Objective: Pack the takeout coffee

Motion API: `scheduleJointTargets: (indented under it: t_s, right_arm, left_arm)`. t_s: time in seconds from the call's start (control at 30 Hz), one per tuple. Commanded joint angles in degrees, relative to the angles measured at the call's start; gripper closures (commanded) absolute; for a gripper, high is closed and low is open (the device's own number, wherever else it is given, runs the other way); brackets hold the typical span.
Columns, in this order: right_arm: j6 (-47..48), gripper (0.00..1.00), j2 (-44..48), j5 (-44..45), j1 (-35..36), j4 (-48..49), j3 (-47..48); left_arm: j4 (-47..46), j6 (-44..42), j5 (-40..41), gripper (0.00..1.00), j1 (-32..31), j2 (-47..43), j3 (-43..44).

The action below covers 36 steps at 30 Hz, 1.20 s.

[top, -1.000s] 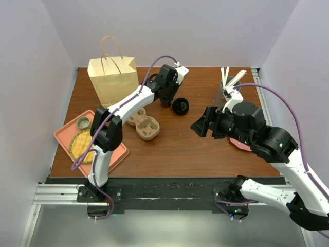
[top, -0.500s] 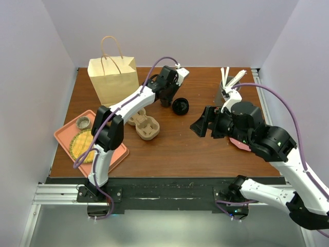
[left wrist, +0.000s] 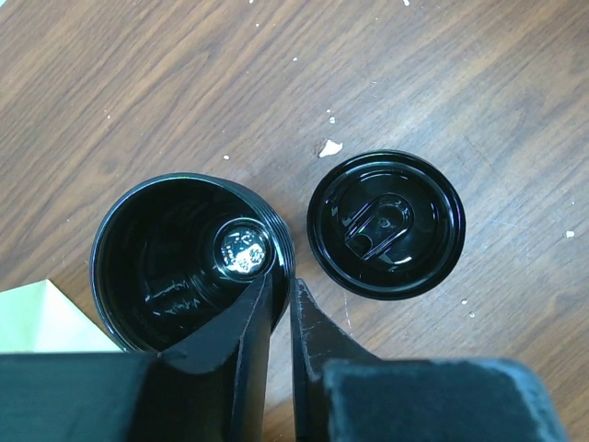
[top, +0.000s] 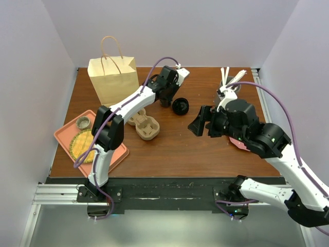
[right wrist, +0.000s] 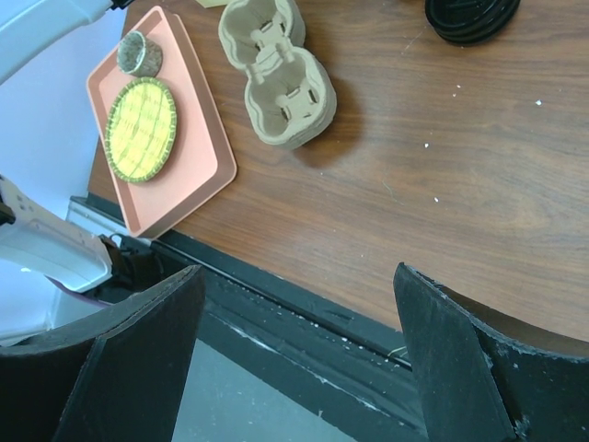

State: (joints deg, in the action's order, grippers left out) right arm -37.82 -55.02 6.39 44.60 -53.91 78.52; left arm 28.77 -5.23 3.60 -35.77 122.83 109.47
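Note:
No lidded takeout coffee shows in any view. A lidless black cup (left wrist: 166,249) stands at the table's back middle (top: 165,102), with a loose black sip lid (left wrist: 386,226) lying flat just to its right (top: 180,106). My left gripper (left wrist: 281,281) comes down on the cup's right rim. One finger (left wrist: 244,322) is inside the cup and the other (left wrist: 317,331) outside, pinching the wall. My right gripper (right wrist: 296,276) hangs wide open over the table's middle, right of centre (top: 198,126), with nothing between its fingers.
A tan paper bag (top: 113,77) stands upright at the back left. A cardboard cup carrier (top: 145,125) lies in front of the cup. A pink tray (top: 110,154) at the front left bears a yellow plate (top: 82,145) and a small cup (top: 83,122). A utensil holder (top: 229,85) stands back right.
My left gripper's fingers have closed in on the cup's rim. The right arm has shifted slightly left, its gripper still wide open.

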Motion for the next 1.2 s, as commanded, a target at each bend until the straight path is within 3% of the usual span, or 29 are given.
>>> scheduleJointTargets:
  t_s: [0.0, 0.2, 0.8, 1.17]
  right_arm:
    - [1.7, 0.12, -0.7, -0.9, -0.1, 1.9, 2.0]
    - [2.2, 0.12, -1.7, -1.3, -0.1, 2.1, 2.3]
    - [3.4, 0.12, -3.1, -1.5, -0.2, 1.7, 3.7]
    - [2.4, 0.12, -2.2, -1.4, -0.2, 1.7, 2.5]
  left_arm:
    - [-0.9, -1.1, -0.6, 0.84, -0.1, -0.3, 2.8]
    - [-0.8, -1.4, -1.7, 1.0, -0.2, -0.1, 2.9]
    - [-0.5, -1.2, 2.6, 1.0, -0.1, -1.5, 4.3]
    - [0.7, -5.3, 12.6, 1.0, -1.2, -2.1, 2.4]
